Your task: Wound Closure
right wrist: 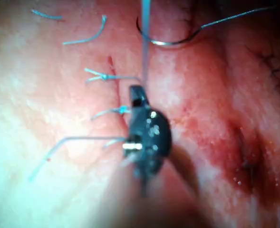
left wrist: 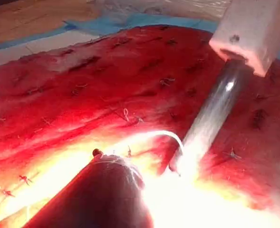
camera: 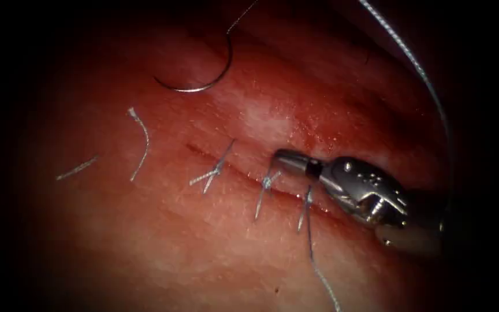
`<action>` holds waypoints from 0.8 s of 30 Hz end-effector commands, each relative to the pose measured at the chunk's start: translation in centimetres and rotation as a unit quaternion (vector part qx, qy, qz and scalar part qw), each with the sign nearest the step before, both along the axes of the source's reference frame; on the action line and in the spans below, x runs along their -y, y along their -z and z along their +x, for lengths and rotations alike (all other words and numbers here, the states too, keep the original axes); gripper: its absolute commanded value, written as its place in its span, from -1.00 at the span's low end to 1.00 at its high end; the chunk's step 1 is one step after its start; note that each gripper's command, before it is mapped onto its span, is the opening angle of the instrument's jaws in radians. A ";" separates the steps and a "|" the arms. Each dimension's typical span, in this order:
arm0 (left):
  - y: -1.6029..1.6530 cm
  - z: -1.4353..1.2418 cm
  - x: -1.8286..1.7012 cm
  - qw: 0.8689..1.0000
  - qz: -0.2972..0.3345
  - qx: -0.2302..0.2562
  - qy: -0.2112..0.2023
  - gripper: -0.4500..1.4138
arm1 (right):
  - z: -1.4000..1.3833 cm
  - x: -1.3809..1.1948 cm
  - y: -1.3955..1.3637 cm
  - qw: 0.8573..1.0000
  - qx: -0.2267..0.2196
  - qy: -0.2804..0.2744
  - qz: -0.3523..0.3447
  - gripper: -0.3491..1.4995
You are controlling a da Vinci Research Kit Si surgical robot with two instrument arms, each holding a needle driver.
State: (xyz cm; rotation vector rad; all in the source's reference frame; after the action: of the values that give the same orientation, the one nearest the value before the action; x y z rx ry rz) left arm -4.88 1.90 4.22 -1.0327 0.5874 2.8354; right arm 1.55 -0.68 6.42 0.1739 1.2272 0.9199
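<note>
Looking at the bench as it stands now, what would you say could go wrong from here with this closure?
1. The needle lies loose on the tissue, above the cut, held by neither tool; its thread arcs round behind the right tool and may snag on it.
2. The right tool's tip sits against the cut between the knots; a careless move might catch a stitch.
3. Cut ends of thread left of the cut could tangle with the working thread.

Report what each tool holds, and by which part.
Right tool: cannot tell; thread runs to its tip, but no grip shows. Left tool: its tip is lost in glare. The needle lies free on the tissue, upper left of the cut.
</note>
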 end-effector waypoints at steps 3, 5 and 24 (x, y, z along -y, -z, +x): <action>-0.13 -0.10 0.07 1.000 -0.007 -0.002 -0.001 -1.00 | -0.31 0.00 0.03 1.000 0.014 -0.023 0.000 0.22; -0.23 -0.07 0.16 1.000 -0.007 -0.005 -0.008 -1.00 | -0.52 0.01 0.05 1.000 0.017 -0.026 0.000 0.25; -1.28 -0.01 0.33 0.999 0.047 0.003 -0.001 -1.00 | -2.50 0.04 0.21 0.994 0.053 -0.093 -0.008 0.27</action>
State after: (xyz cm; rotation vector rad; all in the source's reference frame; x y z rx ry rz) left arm -4.89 1.56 5.52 -1.0183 0.4498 2.8246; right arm -0.97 -0.68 6.14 -0.0058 1.1653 1.0676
